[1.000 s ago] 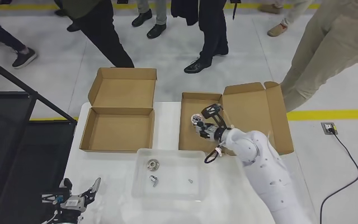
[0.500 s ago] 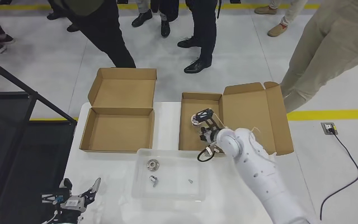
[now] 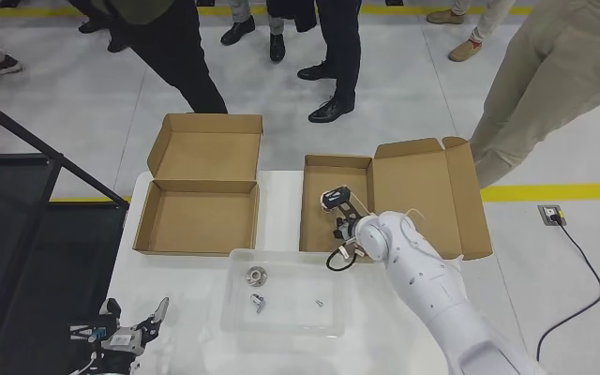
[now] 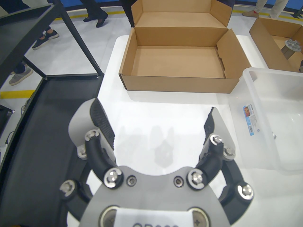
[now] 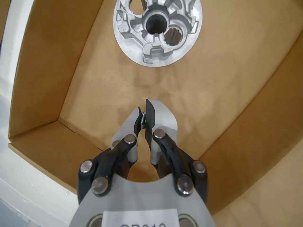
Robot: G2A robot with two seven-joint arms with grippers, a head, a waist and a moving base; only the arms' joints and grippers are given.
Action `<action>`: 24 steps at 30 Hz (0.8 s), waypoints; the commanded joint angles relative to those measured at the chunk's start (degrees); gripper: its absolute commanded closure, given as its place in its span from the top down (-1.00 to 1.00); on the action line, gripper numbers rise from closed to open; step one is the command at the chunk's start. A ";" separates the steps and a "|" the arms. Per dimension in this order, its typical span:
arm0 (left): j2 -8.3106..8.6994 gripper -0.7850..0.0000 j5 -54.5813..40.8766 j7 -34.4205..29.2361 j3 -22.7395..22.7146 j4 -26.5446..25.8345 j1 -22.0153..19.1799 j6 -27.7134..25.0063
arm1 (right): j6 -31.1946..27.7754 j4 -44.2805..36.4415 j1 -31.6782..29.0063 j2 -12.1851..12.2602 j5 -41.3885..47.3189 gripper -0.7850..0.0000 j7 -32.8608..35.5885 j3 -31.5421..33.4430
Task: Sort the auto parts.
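Top view: the right claw (image 3: 336, 206) is held over the right box (image 3: 317, 234), presumably so that its load can be dropped there; how far it is parted cannot be judged from above. Three small parts are left in the bin (image 3: 281, 323): a ring (image 3: 255, 276), a bolt (image 3: 257, 302) and a tiny piece (image 3: 320, 303). The left claw (image 3: 136, 330) is parked at a near corner of the table (image 3: 187, 291), well apart from the work, likely to keep the bin free.

Left wrist view: the left claw (image 4: 153, 107) is seen spread wide with nothing between its pads, and the left box (image 4: 177, 60) stands open beyond it.

Right wrist view: what is unclear from above is made plain. The right claw (image 5: 143, 111) is pinched nearly closed on a small screw (image 5: 142, 119), gripped across its thread, above the box floor near a hub (image 5: 157, 22) standing on its stem there.
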 commanded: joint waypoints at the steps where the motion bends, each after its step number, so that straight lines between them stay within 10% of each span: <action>1: 0.00 1.00 0.00 0.00 0.00 0.00 0.00 0.00 | -0.14 1.60 0.62 -0.43 0.43 -0.76 -0.59 -0.30; 6: 0.00 1.00 0.00 0.00 0.00 0.00 0.00 0.00 | -0.31 4.04 1.71 -1.18 0.93 -0.40 -1.71 -0.78; 24: 0.00 1.00 0.00 0.00 0.00 0.00 0.00 0.00 | -3.96 -9.42 -3.98 1.93 2.13 -0.42 -4.25 5.74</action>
